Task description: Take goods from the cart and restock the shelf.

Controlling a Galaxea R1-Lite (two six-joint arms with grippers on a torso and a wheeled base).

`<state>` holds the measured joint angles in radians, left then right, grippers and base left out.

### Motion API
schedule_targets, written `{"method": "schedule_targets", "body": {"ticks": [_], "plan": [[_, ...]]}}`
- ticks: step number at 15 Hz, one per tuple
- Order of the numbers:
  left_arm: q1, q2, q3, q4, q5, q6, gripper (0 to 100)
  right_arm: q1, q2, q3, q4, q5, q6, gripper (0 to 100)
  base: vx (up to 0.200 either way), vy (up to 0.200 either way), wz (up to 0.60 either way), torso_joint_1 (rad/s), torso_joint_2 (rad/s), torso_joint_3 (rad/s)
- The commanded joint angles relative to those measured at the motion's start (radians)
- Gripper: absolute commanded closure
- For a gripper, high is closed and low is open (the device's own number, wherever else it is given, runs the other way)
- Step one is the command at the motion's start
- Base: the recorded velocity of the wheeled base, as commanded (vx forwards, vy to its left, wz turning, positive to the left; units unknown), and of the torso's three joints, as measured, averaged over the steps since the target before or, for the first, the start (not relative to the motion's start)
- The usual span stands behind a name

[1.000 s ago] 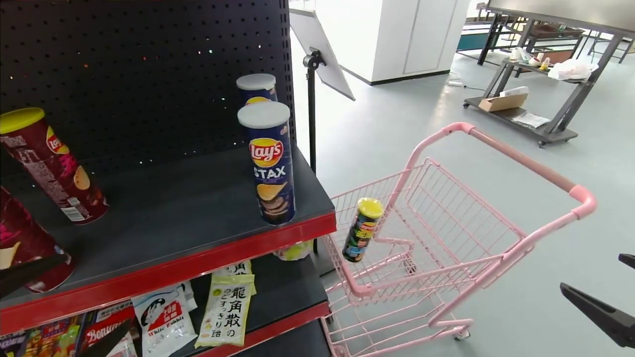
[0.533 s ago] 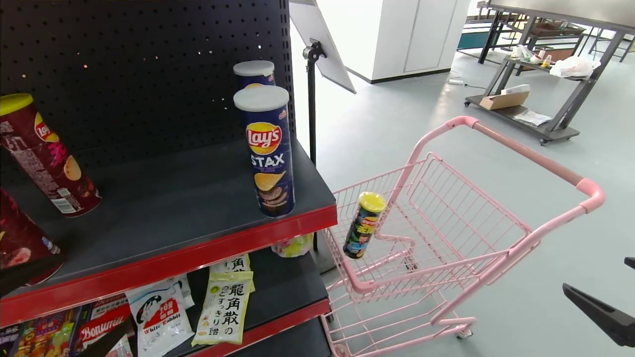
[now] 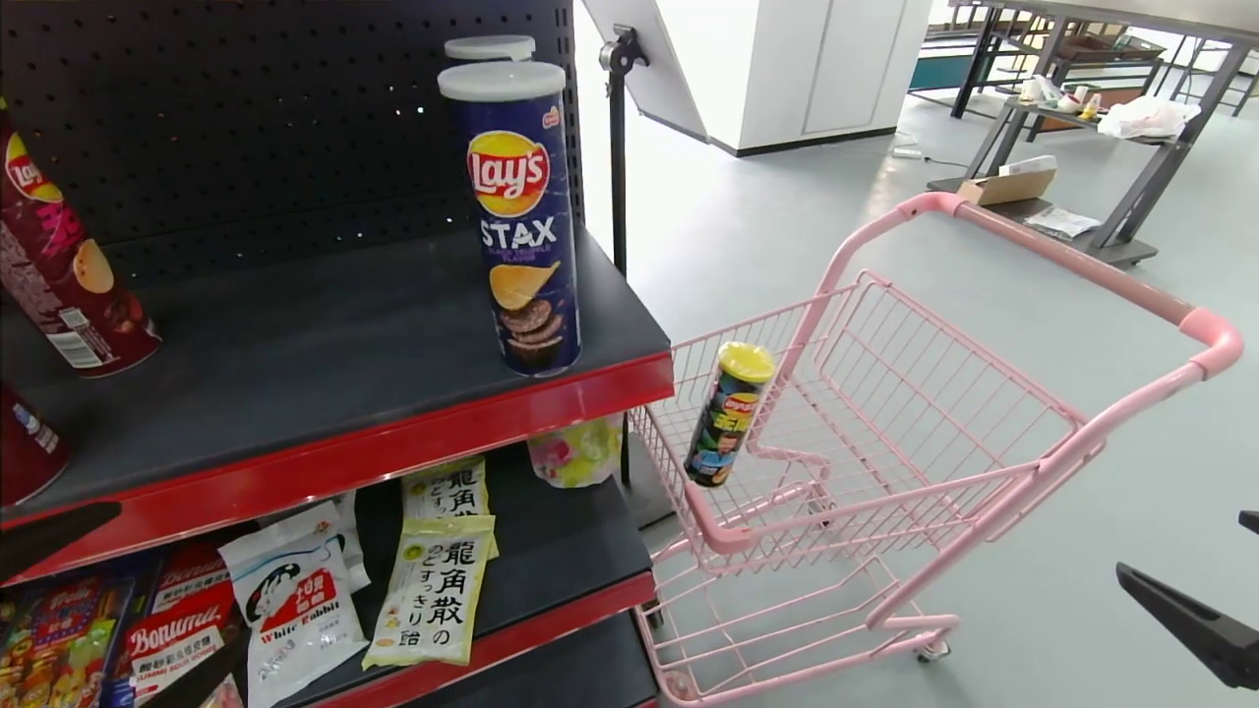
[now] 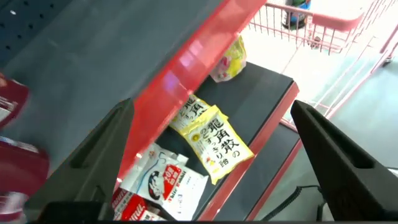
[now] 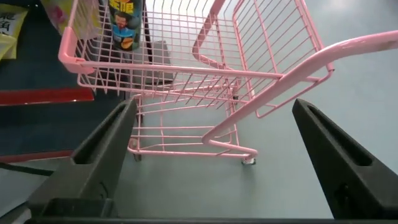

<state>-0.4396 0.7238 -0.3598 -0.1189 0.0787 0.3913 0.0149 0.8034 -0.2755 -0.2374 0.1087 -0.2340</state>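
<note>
A pink wire cart stands to the right of the black shelf with its red front edge. Inside the cart a yellow-lidded chip can leans against the wall nearest the shelf; this can also appears in the right wrist view. On the upper shelf board stands a blue chip can near the right end, with a second one behind it and red cans at the left. My left gripper is open and empty in front of the shelf edge. My right gripper hangs open and empty, low beside the cart's handle side.
On the lower shelf board lie snack bags, among them a yellow one and a white one. A stand with a white panel rises behind the shelf's right end. Grey floor lies open to the right of the cart, and metal racks stand far back.
The whole head view has shifted: the camera has dropped and come closer to the shelf, showing more of the lower board. The goods and the cart have not moved.
</note>
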Motion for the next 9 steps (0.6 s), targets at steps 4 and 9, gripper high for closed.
{"method": "schedule_targets", "body": {"ticks": [4, 9], "plan": [[0.001, -0.001, 0.001, -0.001, 0.003, 0.000, 0, -0.015, 0.033, 0.022, 0.000, -0.021, -0.001, 0, 0.000, 0.000, 0.00, -0.173, 0.53, 0.339], [-0.002, -0.116, 0.116, -0.008, -0.007, -0.045, 0, -0.013, 0.350, -0.114, -0.094, -0.026, 0.084, 0, 0.000, 0.000, 0.00, -0.035, 0.12, 0.079]]}}
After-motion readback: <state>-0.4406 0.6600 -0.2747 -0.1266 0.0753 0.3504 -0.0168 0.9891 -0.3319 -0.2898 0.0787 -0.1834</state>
